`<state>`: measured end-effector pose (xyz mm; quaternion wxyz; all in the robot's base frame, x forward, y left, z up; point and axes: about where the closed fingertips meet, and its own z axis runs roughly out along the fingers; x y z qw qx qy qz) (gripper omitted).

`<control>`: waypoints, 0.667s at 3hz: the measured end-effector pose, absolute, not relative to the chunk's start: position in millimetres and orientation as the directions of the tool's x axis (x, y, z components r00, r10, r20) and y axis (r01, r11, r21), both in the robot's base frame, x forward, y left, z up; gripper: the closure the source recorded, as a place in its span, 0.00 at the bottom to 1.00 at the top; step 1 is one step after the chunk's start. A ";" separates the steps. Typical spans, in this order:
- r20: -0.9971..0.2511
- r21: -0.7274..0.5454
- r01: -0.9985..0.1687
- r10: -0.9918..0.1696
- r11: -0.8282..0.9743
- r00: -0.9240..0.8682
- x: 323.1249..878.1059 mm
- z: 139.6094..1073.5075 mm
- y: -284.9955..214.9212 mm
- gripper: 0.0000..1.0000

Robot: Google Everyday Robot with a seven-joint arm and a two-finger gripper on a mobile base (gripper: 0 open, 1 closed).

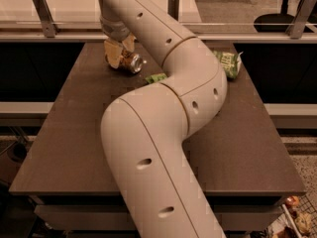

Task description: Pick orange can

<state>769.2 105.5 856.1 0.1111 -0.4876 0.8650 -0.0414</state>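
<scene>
The orange can (131,62) lies on its side at the far left of the dark table (69,133), its shiny silver end facing front right. My gripper (121,49) hangs over the can's far left end. It is open, with one pale finger (113,54) to the left of the can and the other (130,42) behind it. The fingers stand close around the can's far end, and the can rests on the table. My large arm crosses the middle of the view and hides part of the table.
A green crinkled snack bag (229,63) lies at the far right of the table. A second green bag (156,77) shows partly from behind my arm, just front right of the can. A railing (44,29) runs behind the table's far edge.
</scene>
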 end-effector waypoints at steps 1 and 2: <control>-0.175 -0.190 -0.832 -0.852 0.521 -0.494 776.0 853.9 110.4 0.64; -0.188 -0.196 -0.831 -0.852 0.521 -0.489 780.6 851.3 114.0 0.87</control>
